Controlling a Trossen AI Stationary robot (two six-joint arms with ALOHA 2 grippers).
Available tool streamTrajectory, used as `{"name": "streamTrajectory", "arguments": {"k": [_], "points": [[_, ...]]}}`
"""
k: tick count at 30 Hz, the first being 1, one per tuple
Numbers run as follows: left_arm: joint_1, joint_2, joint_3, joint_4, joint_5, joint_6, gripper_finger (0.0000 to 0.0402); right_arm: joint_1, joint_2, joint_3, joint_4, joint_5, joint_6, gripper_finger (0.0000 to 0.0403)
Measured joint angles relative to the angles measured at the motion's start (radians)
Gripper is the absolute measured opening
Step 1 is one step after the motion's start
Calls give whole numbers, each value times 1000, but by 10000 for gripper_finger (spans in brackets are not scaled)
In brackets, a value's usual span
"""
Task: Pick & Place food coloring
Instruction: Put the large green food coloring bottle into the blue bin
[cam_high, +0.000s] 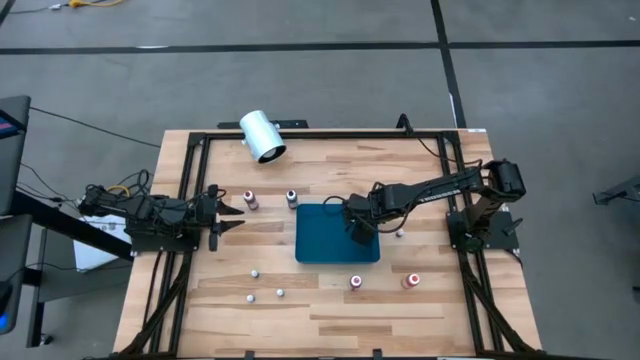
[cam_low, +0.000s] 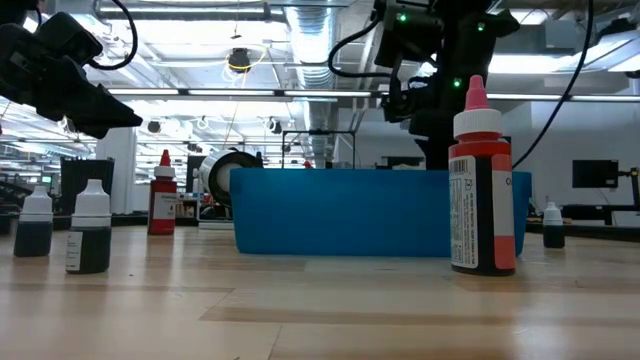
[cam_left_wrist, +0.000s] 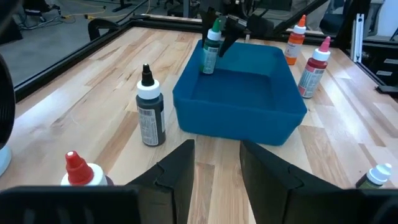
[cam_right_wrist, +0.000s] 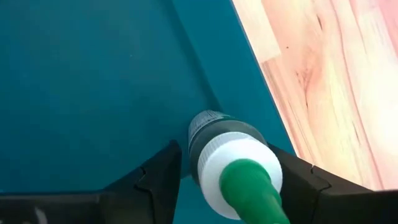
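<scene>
The right gripper (cam_right_wrist: 233, 165) is pinching a green-tipped bottle (cam_right_wrist: 233, 168) by its neck, one dark finger on either side of the white cap, and it is hanging over the blue bin (cam_high: 318, 250), close to the wall on the right arm's side. In the left wrist view that same bottle (cam_left_wrist: 212, 46) is upright just above the far part of the bin, nozzle up; gripping it by the top looks meant to let it go down inside the walls standing. This reads as the placing step, with the release not yet made.

The left gripper (cam_left_wrist: 214, 168) is waiting at the left side of the table, fingers spread, aimed at the bin. Near it are a black-capped bottle (cam_left_wrist: 150, 112) and a red-tipped bottle (cam_left_wrist: 78, 171), both on the wood outside the bin. On the near side of the bin are an orange bottle (cam_left_wrist: 296, 42) and a pink-capped bottle (cam_left_wrist: 313, 67), plus several tiny ones scattered along the table's near edge.
</scene>
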Motion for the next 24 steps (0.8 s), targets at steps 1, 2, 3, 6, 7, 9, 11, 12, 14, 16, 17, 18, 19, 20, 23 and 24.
{"name": "streamTrajectory", "arguments": {"k": [1,2,3,6,7,9,11,12,14,16,17,18,19,20,23,24], "points": [[0,0,0,0,0,0,122,0,0,0,-1,0,0,198],[0,0,0,0,0,0,122,0,0,0,-1,-1,0,199],[0,0,0,0,0,0,122,0,-2,0,-4,-1,0,199],[0,0,0,1,0,0,122,0,-10,0,-33,-6,0,198],[0,0,0,1,0,0,122,0,-10,1,-49,-7,0,196],[0,0,0,1,0,0,122,-2,-9,1,-82,-7,0,194],[0,0,0,2,0,0,122,-2,-9,1,-104,-7,0,192],[0,0,0,2,0,0,122,-2,-9,1,-114,-7,0,192],[0,0,0,2,0,0,122,-2,-9,1,-116,-7,0,191],[0,0,0,2,0,0,122,-1,-10,1,-116,-7,0,192],[0,0,0,2,0,0,122,-1,-11,1,-116,-7,0,193],[0,0,0,2,0,0,122,0,-11,1,-116,-7,0,194],[0,0,0,2,0,0,122,0,-11,1,-116,-7,0,194],[0,0,0,2,0,0,122,0,-12,1,-117,-7,0,194],[0,0,0,2,0,0,122,0,-25,1,-130,-6,0,192],[0,0,0,2,0,0,122,0,-27,3,-129,-6,0,191]]}}
